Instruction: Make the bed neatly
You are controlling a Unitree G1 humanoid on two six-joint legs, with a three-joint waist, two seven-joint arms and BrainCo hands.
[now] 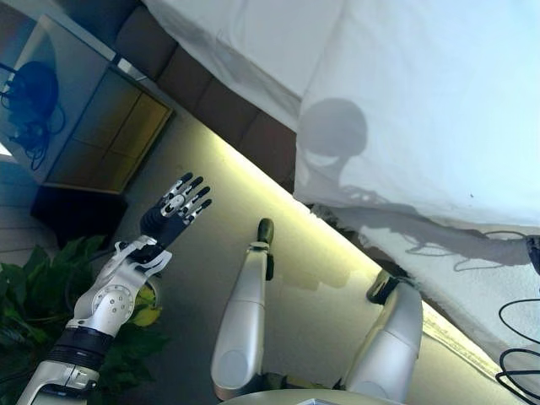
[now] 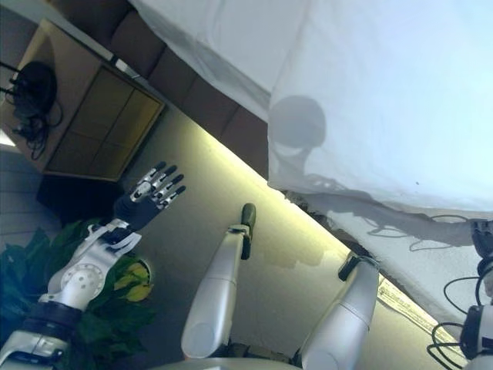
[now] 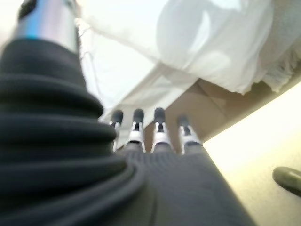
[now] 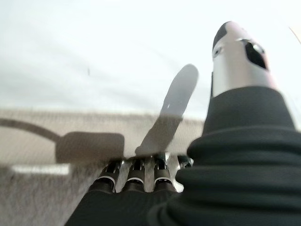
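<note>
Looking down from the head camera, we see a bed with a white sheet [image 1: 422,110] draped over its side, filling the upper right of the scene; the sheet's hanging edge runs in a long diagonal line, and under it shows the brown bed frame [image 1: 211,101] with a grey skirt [image 1: 472,270] further along. All places below are told from that sheet edge. Our left hand [image 1: 179,207] hangs in the air on the floor side of the edge, apart from it, with fingers straight and spread and nothing in its hold; its wrist view shows the fingertips [image 3: 159,115] pointing toward the sheet's rumpled hem [image 3: 225,70], which lies ahead of them without touching. Our right hand [image 4: 136,176] does not show clearly in the head views; its wrist view shows it close over the skirt and the flat sheet, fingers straight, thumb lifted, holding nothing that we can see. A wooden cabinet [image 1: 101,118] and a green plant [image 1: 51,278] stand well away from the edge, beyond the left hand. We judge the right hand the nearer to the cloth, and the left must reach forward across the gap toward the edge before it can grasp and smooth.
</note>
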